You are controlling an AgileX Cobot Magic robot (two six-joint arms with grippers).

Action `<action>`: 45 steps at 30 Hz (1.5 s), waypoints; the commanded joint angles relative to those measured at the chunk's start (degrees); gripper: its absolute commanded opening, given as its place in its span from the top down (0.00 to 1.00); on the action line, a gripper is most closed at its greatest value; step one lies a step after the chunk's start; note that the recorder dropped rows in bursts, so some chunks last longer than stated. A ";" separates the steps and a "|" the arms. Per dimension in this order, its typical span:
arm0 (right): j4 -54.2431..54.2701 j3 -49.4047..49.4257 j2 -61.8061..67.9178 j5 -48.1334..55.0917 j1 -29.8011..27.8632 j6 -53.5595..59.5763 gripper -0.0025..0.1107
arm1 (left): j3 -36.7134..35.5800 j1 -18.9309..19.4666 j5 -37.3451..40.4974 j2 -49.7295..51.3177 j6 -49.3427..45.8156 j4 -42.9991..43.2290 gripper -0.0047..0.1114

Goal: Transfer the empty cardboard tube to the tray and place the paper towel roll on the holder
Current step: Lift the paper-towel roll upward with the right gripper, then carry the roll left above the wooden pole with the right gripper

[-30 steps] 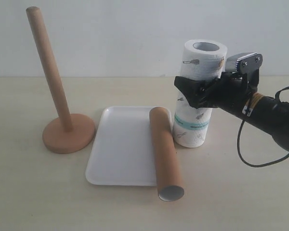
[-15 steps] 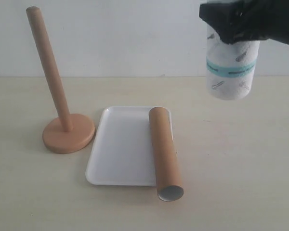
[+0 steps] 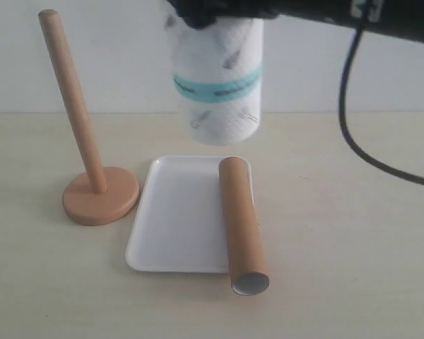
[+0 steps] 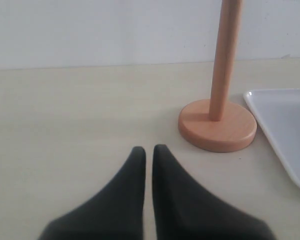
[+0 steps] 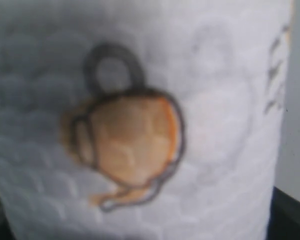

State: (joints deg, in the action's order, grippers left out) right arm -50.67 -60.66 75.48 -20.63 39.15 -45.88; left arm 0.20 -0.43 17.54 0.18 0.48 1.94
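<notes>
The paper towel roll (image 3: pixel 218 92) hangs upright in the air above the far edge of the tray (image 3: pixel 177 219), held near its top by my right gripper (image 3: pixel 212 10), which is shut on it. The roll's printed paper (image 5: pixel 140 130) fills the right wrist view. The empty cardboard tube (image 3: pixel 242 224) lies along the tray's right side, its near end sticking out over the table. The holder (image 3: pixel 92 180) stands left of the tray, its rod tilted slightly left. My left gripper (image 4: pixel 149 150) is shut on nothing, well above the table and well short of the holder.
The right arm's black cable (image 3: pixel 360 134) loops down at the right. A white wall stands behind the beige table (image 3: pixel 339 247). The tray's corner (image 4: pixel 285 130) shows in the left wrist view.
The right gripper has lifted the roll off the table and carried it up and left, from right of the tray to above its far edge. Tube, tray and holder have not moved.
</notes>
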 commanded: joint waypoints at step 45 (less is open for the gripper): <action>6.60 -67.39 46.65 18.82 9.99 1.10 0.98 | -0.20 -0.29 0.05 -0.18 -0.14 -0.47 0.92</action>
State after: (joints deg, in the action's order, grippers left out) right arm -44.30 -127.23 122.20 -1.89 49.25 -45.50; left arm 0.20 -0.43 17.54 0.18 0.48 1.94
